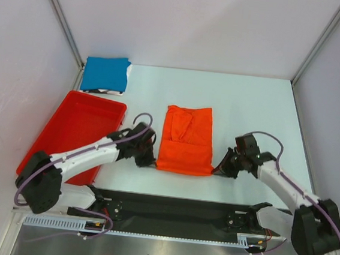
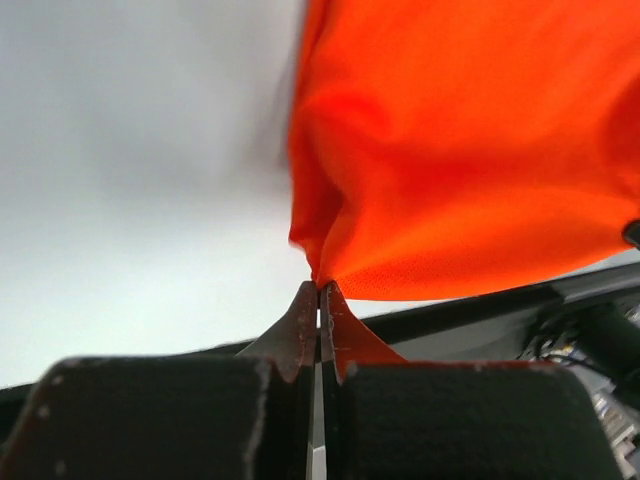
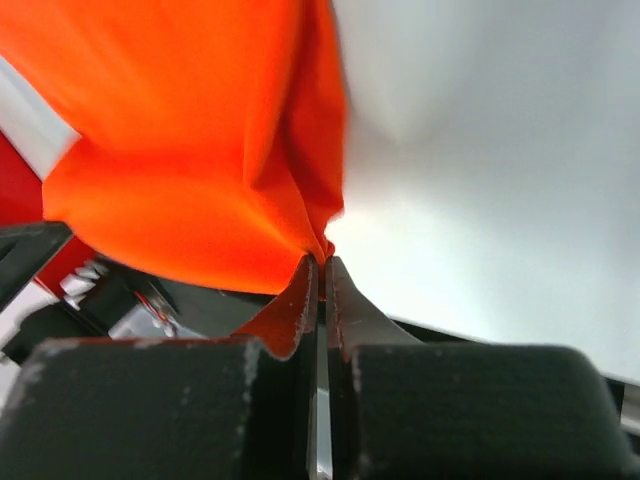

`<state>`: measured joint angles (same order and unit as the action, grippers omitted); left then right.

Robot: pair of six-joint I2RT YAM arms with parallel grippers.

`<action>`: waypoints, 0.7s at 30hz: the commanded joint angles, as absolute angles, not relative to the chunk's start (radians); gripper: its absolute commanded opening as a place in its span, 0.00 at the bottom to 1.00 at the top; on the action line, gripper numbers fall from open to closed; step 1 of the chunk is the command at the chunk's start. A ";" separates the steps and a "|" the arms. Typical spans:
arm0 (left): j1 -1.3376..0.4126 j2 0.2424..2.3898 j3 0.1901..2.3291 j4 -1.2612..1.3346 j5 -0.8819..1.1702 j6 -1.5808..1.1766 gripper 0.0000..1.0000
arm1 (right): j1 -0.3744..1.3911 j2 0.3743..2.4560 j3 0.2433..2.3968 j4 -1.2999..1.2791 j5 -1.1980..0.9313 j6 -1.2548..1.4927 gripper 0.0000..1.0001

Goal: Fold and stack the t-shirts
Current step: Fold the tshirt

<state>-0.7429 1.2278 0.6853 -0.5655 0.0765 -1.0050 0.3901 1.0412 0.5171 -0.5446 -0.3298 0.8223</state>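
The orange t-shirt (image 1: 187, 141) lies in the middle of the counter (image 1: 256, 106). It is narrowed to a tall rectangle, with a sleeve tucked over its upper part and its near hem facing the arms. Both near corners are caught: the left jaws are pressed together on the near-left corner and the right jaws on the near-right one. Each wrist view shows a pinch of orange cloth bunched right at the closed tips. Holding both corners at once makes sense to me, since the hem can then rise evenly and be carried towards the far edge, folding the shirt in half without skewing it. The left arm (image 1: 89, 153) reaches in across the front of the red tray (image 1: 77, 124), and the right arm (image 1: 279, 180) comes in from the other side. The blue t-shirt (image 1: 106, 74) sits folded at the far left corner, just beyond the tray and well apart from the orange one. I'd guess it marks the stacking place, so the orange one would go on top once folded.
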 commanded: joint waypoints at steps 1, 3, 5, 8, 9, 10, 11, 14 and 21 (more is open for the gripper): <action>-0.663 1.317 0.929 -0.644 0.003 -0.879 0.00 | 0.322 1.194 0.702 -0.557 -0.327 0.689 0.00; -0.603 1.426 1.027 -0.663 0.008 -0.833 0.00 | 0.278 1.274 0.834 -0.560 -0.342 0.631 0.00; -0.548 1.544 1.173 -0.687 0.012 -0.778 0.00 | 0.238 1.408 0.950 -0.548 -0.365 0.608 0.00; -0.480 1.691 1.336 -0.709 0.069 -0.739 0.00 | 0.216 1.583 1.125 -0.551 -0.417 0.578 0.00; -0.468 1.728 1.414 -0.713 0.090 -0.720 0.00 | 0.212 1.626 1.168 -0.557 -0.423 0.572 0.00; -0.447 1.759 1.451 -0.719 0.097 -0.712 0.00 | 0.209 1.661 1.219 -0.563 -0.426 0.569 0.00; -0.437 1.788 1.486 -0.726 0.104 -0.704 0.00 | 0.204 1.733 1.265 -0.571 -0.429 0.566 0.00; -0.405 1.910 1.633 -0.758 0.133 -0.683 0.00 | 0.186 1.866 1.429 -0.586 -0.474 0.560 0.00; -0.373 2.062 1.808 -0.700 0.189 -0.669 0.00 | 0.155 2.066 1.686 -0.626 -0.512 0.548 0.00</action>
<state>-0.3782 2.0396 1.7260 -0.7158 0.1421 -0.7033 0.1707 2.0258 1.6146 -0.5915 -0.4747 0.5713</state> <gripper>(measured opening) 0.008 0.020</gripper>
